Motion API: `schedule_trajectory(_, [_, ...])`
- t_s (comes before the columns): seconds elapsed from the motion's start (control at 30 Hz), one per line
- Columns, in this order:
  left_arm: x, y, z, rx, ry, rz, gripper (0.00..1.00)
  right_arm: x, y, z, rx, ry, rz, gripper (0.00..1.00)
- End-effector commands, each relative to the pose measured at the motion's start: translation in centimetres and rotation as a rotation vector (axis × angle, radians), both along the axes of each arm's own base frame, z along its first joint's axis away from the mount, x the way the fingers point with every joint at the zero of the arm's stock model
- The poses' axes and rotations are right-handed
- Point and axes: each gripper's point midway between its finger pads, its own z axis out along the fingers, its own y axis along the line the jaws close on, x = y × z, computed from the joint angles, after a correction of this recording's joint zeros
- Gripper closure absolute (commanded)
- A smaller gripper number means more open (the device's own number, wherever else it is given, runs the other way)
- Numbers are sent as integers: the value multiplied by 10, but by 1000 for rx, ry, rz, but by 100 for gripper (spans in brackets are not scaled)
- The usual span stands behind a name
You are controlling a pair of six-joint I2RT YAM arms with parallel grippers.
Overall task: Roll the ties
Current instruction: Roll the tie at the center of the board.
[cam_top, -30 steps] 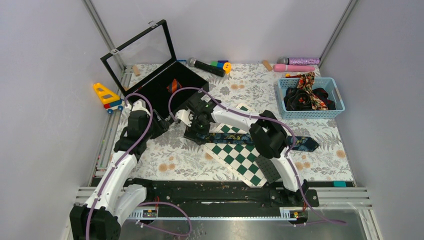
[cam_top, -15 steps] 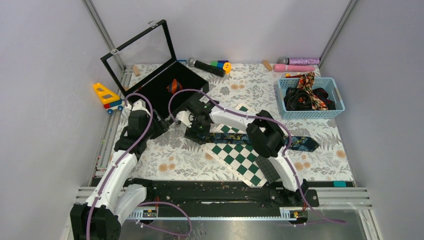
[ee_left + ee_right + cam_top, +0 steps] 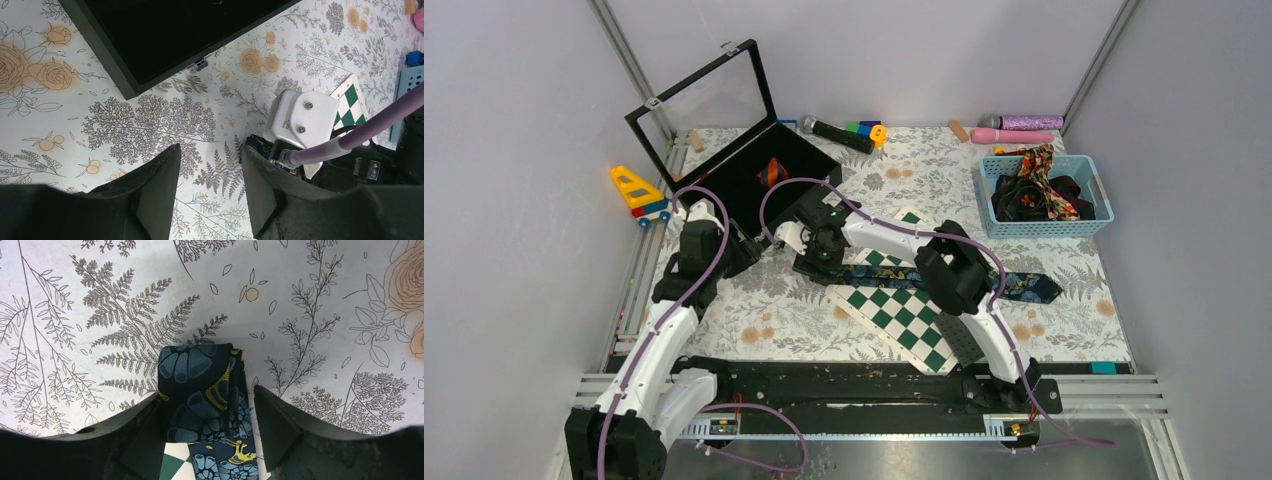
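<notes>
A dark navy tie with a blue floral print (image 3: 1024,285) lies across the green-and-white chequered board (image 3: 894,312), its wide end at the right. In the right wrist view its folded narrow end (image 3: 200,372) lies on the cloth between my right gripper's (image 3: 206,392) open jaws. The left finger is at the fold's edge, the right finger a little apart. In the top view that gripper (image 3: 816,262) is low over the tie's left end. My left gripper (image 3: 210,150) is open and empty over the floral cloth, just left of the right gripper, also seen from the top (image 3: 746,250).
An open black box (image 3: 759,175) holds a rolled red-orange striped tie (image 3: 771,171). A blue basket (image 3: 1096,185) at the back right holds several more ties (image 3: 1036,190). Microphones, blocks and a toy truck (image 3: 639,193) lie along the back and left edges.
My right arm's elbow has shifted slightly left while its gripper stays at the tie's folded end. The left arm has not visibly moved.
</notes>
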Motion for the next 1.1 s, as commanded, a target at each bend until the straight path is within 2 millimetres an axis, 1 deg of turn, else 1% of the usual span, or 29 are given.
schedule_trajectory(0.0, [8,-3,11,-13,-43,-18,50,-2,9,3,7,-3,6,33])
schedule_trajectory(0.07, [8,-3,11,-14,-42,-18,50,-2,8,1,3,-1,5,37])
schedule_trajectory(0.23, [8,-3,10,-14,-40,-18,50,-2,8,1,2,-4,3,53])
schedule_trajectory(0.33, [8,-3,10,-13,-38,-17,50,-3,8,1,3,1,5,59])
schedule_trajectory(0.4, [8,-3,10,-12,-39,-15,50,-4,9,0,6,7,5,60])
schedule_trajectory(0.43, [7,-2,10,-11,-40,-15,50,-4,9,0,6,9,6,59])
schedule_trajectory(0.47, [7,-2,10,-10,-39,-14,50,-5,9,1,8,10,7,55])
schedule_trajectory(0.53, [7,-2,10,-8,-38,-13,50,-4,9,1,10,8,6,42])
schedule_trajectory(0.57, [7,-2,10,-8,-38,-13,50,-4,9,2,10,9,6,37])
schedule_trajectory(0.67, [7,-2,11,-10,-40,-12,50,-5,11,3,17,11,6,31])
schedule_trajectory(0.77, [7,-1,10,-8,-37,-11,50,-4,15,5,39,17,-3,29])
schedule_trajectory(1.07, [7,0,13,-5,-43,-4,50,-5,25,3,50,24,-15,29])
